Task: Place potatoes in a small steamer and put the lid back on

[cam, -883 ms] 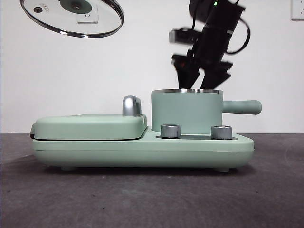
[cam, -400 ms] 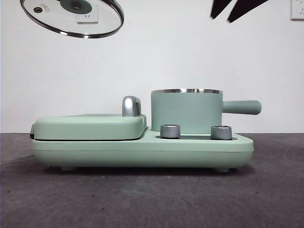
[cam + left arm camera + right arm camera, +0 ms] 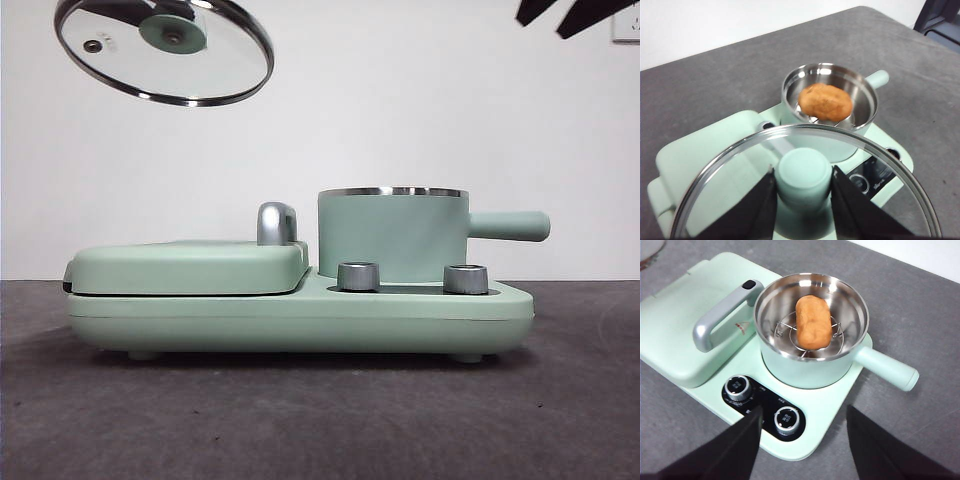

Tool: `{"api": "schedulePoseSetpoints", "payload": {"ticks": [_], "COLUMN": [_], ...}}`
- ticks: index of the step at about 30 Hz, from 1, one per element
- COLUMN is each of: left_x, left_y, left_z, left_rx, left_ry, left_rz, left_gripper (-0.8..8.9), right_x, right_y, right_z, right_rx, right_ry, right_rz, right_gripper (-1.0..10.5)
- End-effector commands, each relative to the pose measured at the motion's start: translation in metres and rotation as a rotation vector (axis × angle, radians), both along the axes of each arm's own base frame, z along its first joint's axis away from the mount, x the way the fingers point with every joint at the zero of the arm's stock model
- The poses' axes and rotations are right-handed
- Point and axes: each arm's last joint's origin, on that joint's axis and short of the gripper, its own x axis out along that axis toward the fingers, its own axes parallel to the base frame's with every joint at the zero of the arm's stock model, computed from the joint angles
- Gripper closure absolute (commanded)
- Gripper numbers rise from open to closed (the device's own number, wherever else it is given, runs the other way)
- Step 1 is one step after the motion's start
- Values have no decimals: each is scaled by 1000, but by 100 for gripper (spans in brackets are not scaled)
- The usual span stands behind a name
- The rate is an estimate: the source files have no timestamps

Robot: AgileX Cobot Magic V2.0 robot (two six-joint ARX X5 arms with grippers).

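Left hand [image 3: 802,192] holds lid [image 3: 165,50]; panel [image 3: 762,407] writing unreadable.

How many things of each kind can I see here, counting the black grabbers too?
Potato: 1
Small steamer: 1
Glass lid: 1
Wire rack under the potato: 1
Griddle cover: 1
Control knobs: 2
Tools: 2, left tool gripping the lid's knob, right tool open
Total: 9
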Motion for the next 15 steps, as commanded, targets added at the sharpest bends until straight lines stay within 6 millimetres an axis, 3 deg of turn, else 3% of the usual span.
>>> {"api": "schedulePoseSetpoints", "payload": {"ticks": [1, 8, 15], "left_x": [4, 18, 41], "left_y": [-6, -28, -59], "left_z": [6, 4, -9], "left_rx": [-26, -57, -86], "left_ry": [-50, -124, -174], "left_rz": [-24, -80, -140], "left_gripper": [804, 804, 804], "right_x": [-15, -50, -69], "right_y": [-5, -20, -29], "right_z": [-6, -21, -17], "right_rx": [67, 98, 115], "right_ry": [-21, -76, -114], "right_rz": [-27, -27, -26], "right_gripper": [688, 688, 687]}}
